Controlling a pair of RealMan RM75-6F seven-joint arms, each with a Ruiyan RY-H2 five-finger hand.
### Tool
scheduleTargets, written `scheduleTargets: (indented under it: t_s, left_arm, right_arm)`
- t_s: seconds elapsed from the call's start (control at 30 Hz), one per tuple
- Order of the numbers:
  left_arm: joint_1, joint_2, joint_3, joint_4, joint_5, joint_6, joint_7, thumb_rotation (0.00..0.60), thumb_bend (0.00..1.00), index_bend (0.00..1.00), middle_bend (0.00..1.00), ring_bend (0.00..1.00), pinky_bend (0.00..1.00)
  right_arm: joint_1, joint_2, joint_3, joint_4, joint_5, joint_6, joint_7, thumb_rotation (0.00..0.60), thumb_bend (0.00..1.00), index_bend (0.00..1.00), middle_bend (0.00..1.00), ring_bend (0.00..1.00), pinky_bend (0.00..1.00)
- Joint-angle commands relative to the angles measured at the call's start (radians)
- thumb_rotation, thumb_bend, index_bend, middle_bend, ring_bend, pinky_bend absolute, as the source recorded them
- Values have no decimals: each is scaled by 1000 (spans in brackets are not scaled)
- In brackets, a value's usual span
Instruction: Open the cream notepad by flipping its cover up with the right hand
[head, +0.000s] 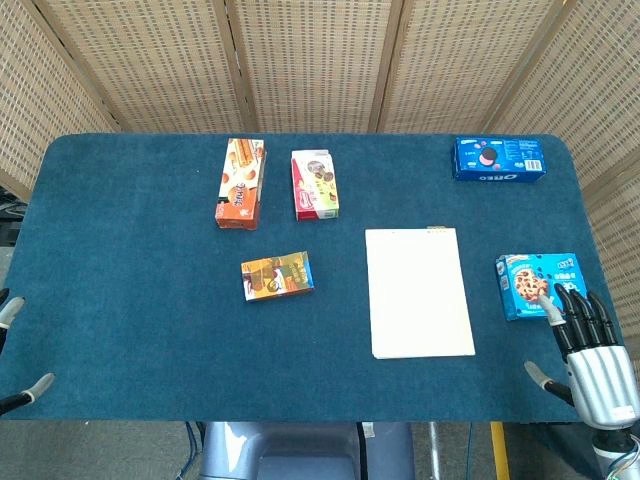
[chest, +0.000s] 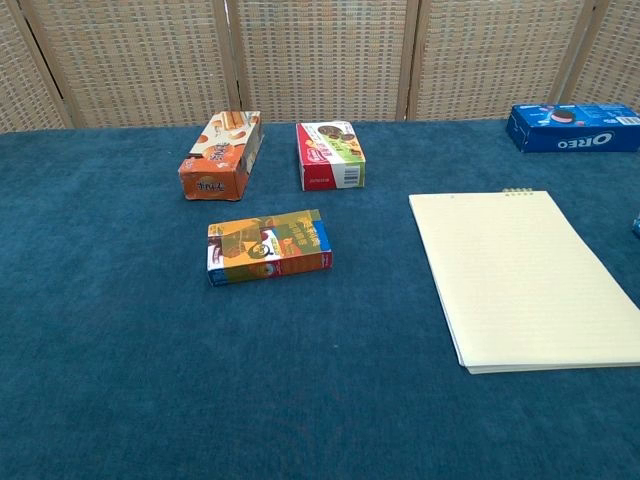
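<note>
Head view has the flat rectangular cream paper notepad (head: 419, 292) lying closed on the blue tabletop (head: 140, 300), the right robot hand (head: 590, 355) spread and empty just right of it, so that light, floppy cover probably lifts best from its near edge.

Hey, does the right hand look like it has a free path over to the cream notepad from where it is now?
Probably yes. The right hand sits open at the table's near right corner, and only bare blue cloth lies between it and the cream notepad. The blue cookie box lies just beyond the fingers, off that path.
</note>
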Motion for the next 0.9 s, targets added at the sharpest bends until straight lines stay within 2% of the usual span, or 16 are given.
scheduleTargets:
  t_s: [0.03,0.23,0.4,0.47,0.53,0.63,0.73,0.9]
  left_arm:
    - [-1,5,2,2,2,-5,-8,600,10,0,0,0,0]
    - [-2,9,6,5,10,-9,-17,600,11,0,0,0,0]
    - [-9,12,1,9,5,-18,-27,600,11,0,0,0,0]
    - [-15,13,-3,7,-4,-29,-27,600,11,0,0,0,0]
    - [-21,12,-6,4,-15,-42,-23,600,11,0,0,0,0]
    - [-27,13,-10,-3,-28,-57,-14,600,12,0,0,0,0]
    - [-29,12,-12,-9,-34,-62,-4,600,12,0,0,0,0]
    - [-30,10,-11,-11,-35,-67,5,600,11,0,0,0,0]
  right_arm:
    - [-1,0,0,-3,-3,3,6,600,0,0,0,0,0]
    - [11,-5,-9,-2,-6,-19,59,600,0,0,0,0,0]
    - [59,-25,-31,57,-46,-102,58,600,1,0,0,0,0]
    - [85,-42,-38,96,-71,-143,22,600,67,0,0,0,0]
    - [110,-61,-47,129,-96,-179,4,600,247,0,0,0,0]
    - [141,-89,-58,170,-118,-224,-2,600,379,0,0,0,0]
    - [169,-111,-69,189,-123,-276,-1,600,439,0,0,0,0]
    - [208,-137,-75,201,-113,-355,-14,600,440,0,0,0,0]
